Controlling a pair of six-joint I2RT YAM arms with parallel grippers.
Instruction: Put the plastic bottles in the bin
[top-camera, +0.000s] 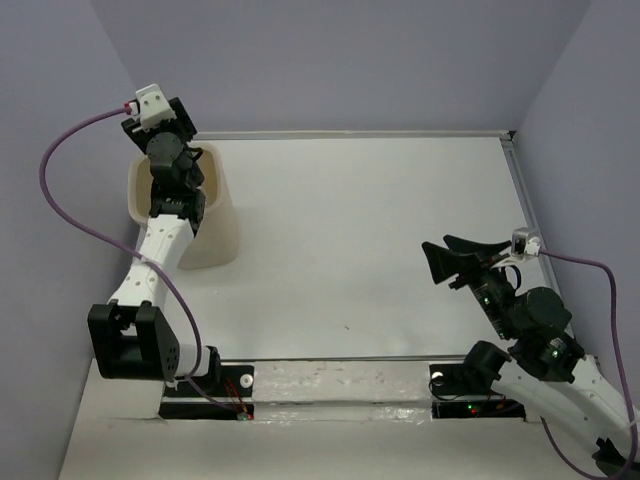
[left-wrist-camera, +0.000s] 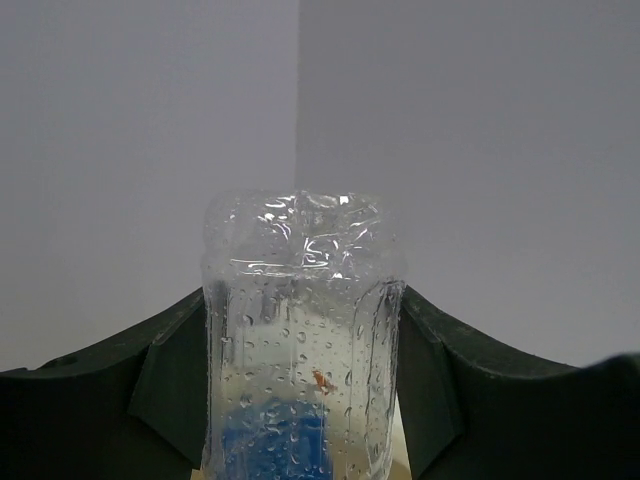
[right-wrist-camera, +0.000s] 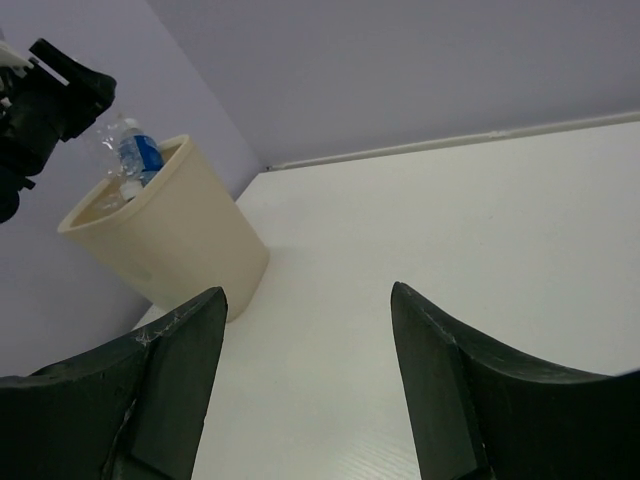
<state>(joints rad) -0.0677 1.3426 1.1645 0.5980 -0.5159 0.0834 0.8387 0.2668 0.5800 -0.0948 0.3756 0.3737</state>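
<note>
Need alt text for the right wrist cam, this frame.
A cream bin stands on the white table by the wall corner, with a clear plastic bottle held over its rim by the left arm. The right gripper, open and empty, frames the foreground.

Left arm (top-camera: 155, 255): extends forward from its base at the near left, with the wrist raised high at the far-left side. Left gripper (left-wrist-camera: 302, 310): jaws closed on a plastic bottle (left-wrist-camera: 300, 240), one dark finger pressed against each side of it. Right arm (top-camera: 540, 350): folded low at the near right, forearm angled to the left. Right gripper (right-wrist-camera: 308, 300): jaws spread wide and empty, fingers pointing toward the far left.
</note>
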